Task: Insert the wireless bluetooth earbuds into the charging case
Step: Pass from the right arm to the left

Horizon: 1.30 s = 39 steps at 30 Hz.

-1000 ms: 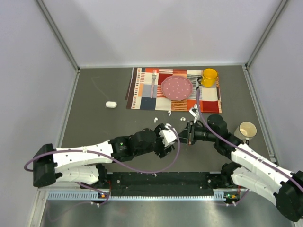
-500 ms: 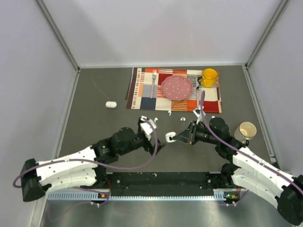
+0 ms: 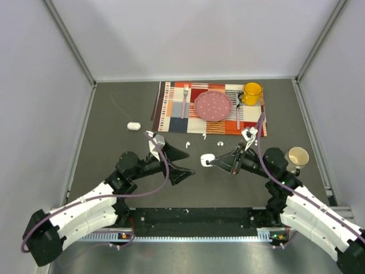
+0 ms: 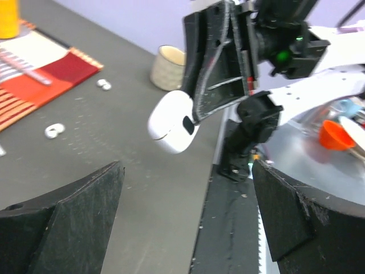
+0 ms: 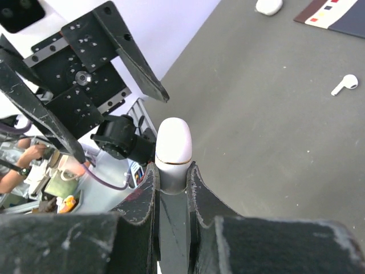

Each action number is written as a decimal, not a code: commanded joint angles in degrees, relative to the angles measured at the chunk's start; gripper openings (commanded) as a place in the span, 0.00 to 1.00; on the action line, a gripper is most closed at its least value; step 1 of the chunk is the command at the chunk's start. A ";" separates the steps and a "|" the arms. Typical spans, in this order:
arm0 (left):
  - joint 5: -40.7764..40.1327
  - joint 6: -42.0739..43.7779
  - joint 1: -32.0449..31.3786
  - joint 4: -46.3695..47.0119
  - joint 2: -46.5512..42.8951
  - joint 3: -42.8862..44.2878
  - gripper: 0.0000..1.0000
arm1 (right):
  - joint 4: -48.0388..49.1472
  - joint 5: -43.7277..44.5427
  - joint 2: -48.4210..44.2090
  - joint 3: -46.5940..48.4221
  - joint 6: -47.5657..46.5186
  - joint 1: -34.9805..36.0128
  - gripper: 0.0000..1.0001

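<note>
Between the clamped fingers of the right gripper [image 5: 171, 169], the closed white charging case [image 5: 173, 140] juts past their tips, held off the table. Loose earbuds [image 3: 204, 136] lie on the table beyond it, near the striped placemat [image 3: 168, 114]. The left gripper [image 3: 185, 164], right against the case a second ago, has drawn back and stands spread wide, empty.
</note>
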 commanded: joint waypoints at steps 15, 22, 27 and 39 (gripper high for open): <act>13.58 -24.17 0.11 49.75 22.05 -1.00 0.84 | 16.46 -6.80 -1.27 -2.14 4.96 0.66 0.00; 14.11 -25.58 -1.03 52.22 26.62 0.41 0.77 | 19.01 -6.36 -1.27 -3.20 6.10 0.57 0.00; 12.44 -24.71 -2.35 52.05 27.86 0.59 0.74 | 19.20 -6.45 -0.92 -3.29 6.19 0.57 0.00; 9.01 -21.10 -4.99 48.00 29.26 2.96 0.48 | 19.28 -6.89 -0.57 -3.55 6.10 0.66 0.00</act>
